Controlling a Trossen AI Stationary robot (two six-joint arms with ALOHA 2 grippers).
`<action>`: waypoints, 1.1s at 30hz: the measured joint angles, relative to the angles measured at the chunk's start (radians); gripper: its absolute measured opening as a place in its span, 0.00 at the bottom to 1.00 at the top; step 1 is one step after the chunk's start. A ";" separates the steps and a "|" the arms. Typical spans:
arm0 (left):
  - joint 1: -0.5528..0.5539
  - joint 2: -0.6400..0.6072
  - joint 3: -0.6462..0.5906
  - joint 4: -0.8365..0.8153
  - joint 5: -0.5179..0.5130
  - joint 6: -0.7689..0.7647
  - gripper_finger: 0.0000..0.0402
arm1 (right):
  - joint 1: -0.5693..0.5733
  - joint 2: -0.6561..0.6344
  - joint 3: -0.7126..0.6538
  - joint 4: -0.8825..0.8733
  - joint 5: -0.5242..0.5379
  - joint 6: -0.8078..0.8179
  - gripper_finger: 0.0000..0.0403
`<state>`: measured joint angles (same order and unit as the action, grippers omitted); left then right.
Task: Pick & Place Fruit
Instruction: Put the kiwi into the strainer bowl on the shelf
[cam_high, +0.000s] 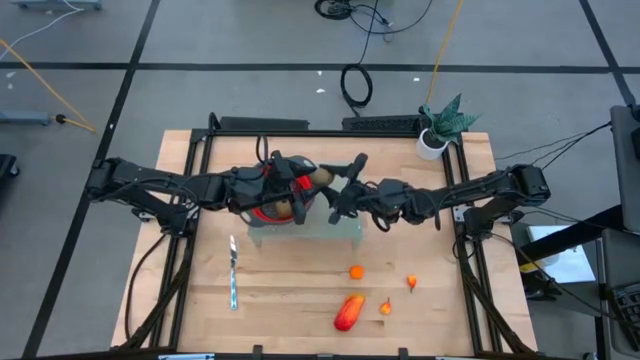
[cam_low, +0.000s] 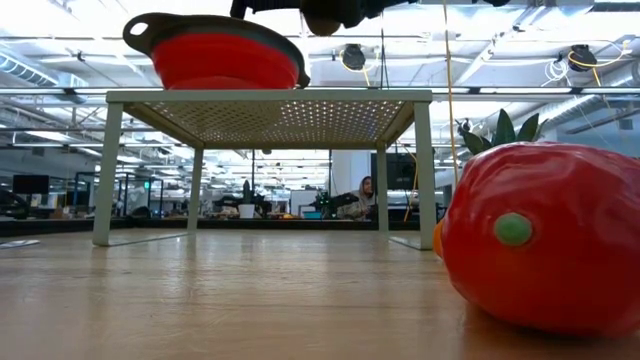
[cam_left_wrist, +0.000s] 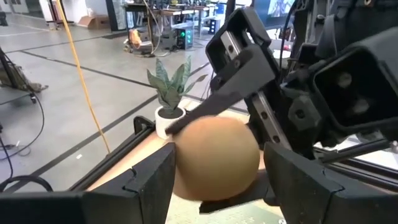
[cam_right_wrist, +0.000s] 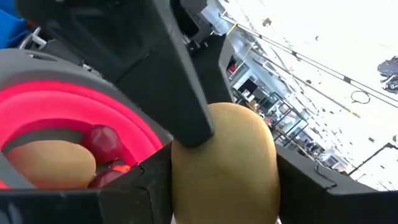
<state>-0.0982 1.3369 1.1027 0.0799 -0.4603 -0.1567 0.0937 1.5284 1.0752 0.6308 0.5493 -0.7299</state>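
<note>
We see a brown oval fruit (cam_left_wrist: 214, 158) held in the air above the red bowl (cam_high: 268, 207), which sits on a small pale rack (cam_low: 270, 100), and both claws pinch it at once: the left gripper (cam_left_wrist: 214, 186) and the right gripper (cam_right_wrist: 217, 186) each have their fingers clamped against its sides. In the bowl we make out another brown oval (cam_right_wrist: 50, 163) and a dark-red round fruit (cam_right_wrist: 102, 140). Out on the wooden table (cam_high: 300, 300) lie the larger red-orange piece (cam_high: 348, 312), three tiny orange pieces (cam_high: 356, 271) and a silver knife (cam_high: 233, 272).
</note>
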 joint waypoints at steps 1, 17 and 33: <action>0.000 0.000 0.000 -0.001 0.000 0.002 0.60 | 0.000 0.000 0.000 0.006 0.000 0.000 0.49; 0.026 0.000 -0.001 -0.010 0.028 -0.020 0.57 | 0.005 0.000 0.000 0.005 -0.036 -0.010 0.49; 0.034 0.001 -0.002 -0.024 -0.006 -0.005 0.34 | 0.006 0.000 0.002 -0.031 -0.005 0.090 0.61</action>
<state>-0.0639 1.3380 1.1011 0.0555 -0.4663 -0.1612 0.1001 1.5281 1.0774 0.6001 0.5445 -0.6401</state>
